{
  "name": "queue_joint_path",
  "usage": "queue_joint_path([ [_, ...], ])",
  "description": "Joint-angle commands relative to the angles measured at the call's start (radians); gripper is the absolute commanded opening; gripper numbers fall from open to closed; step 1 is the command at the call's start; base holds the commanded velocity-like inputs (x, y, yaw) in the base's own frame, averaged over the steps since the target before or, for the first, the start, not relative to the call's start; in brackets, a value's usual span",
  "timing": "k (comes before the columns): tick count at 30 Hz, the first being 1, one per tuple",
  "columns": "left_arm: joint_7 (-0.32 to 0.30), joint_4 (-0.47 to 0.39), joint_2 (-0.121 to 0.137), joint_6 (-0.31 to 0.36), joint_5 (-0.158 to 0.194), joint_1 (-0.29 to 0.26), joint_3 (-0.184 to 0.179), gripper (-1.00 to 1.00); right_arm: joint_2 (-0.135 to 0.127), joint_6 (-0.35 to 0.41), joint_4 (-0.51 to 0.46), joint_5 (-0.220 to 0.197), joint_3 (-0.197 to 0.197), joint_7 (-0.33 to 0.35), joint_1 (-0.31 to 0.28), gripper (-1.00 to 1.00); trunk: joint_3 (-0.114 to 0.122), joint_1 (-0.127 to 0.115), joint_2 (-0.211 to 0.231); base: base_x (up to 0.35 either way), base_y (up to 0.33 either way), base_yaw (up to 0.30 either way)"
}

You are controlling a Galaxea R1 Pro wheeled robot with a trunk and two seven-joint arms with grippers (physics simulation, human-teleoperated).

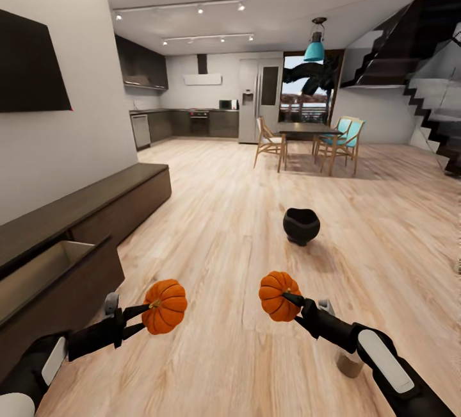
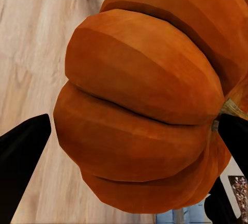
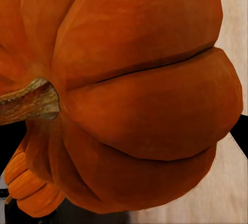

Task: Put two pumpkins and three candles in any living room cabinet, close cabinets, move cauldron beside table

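Two pumpkins are held up above the wooden floor [image 1: 230,225], one in each gripper. At the left gripper [image 1: 142,319] the jaws are closed on the left pumpkin [image 1: 164,305] at its stem; in the left wrist view this pumpkin [image 2: 150,105] hides most of the scene, with dark fingertips [image 2: 20,157] at its sides. At the right gripper [image 1: 293,300] the jaws are spread wide around the body of the right pumpkin [image 1: 278,295], whose stem [image 3: 28,101] is cut off at the frame edge in the right wrist view. A pale cylinder [image 1: 349,362] beneath the right arm is half hidden and cannot be identified. Beyond the right pumpkin, the black cauldron [image 1: 301,225] stands alone on the floor. Beside the left pumpkin, the dark cabinet [image 1: 96,202] is seen along the wall with one drawer [image 1: 45,276] pulled open. Far behind the cauldron, a dining table [image 1: 307,129] with chairs is seen.
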Motion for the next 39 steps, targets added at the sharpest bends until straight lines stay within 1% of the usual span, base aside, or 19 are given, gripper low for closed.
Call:
queue_joint_path([
  [1,-0.002,0.000,0.000,0.011,0.010,0.000,0.002,-1.00,-0.001,0.002,0.000,-0.009,0.001,0.002,-0.001,-1.00,-0.001,0.000,0.000,0.325,0.093,-0.257],
  [17,-0.002,0.000,0.000,0.011,0.010,0.000,0.002,-1.00,-0.004,0.002,-0.001,-0.009,0.001,0.001,-0.001,-1.00,0.005,0.000,0.000,0.334,0.017,-0.259],
  [34,-0.001,0.000,-0.001,0.011,0.010,0.000,0.003,-1.00,-0.001,0.002,-0.001,-0.008,0.001,-0.002,-0.001,-1.00,0.005,0.000,0.000,0.332,0.000,-0.008],
  [39,-0.003,0.000,0.000,0.011,0.010,0.000,0.004,-1.00,0.000,0.002,-0.001,-0.008,0.001,-0.002,-0.001,-1.00,0.005,0.000,0.000,0.133,0.000,0.153],
])
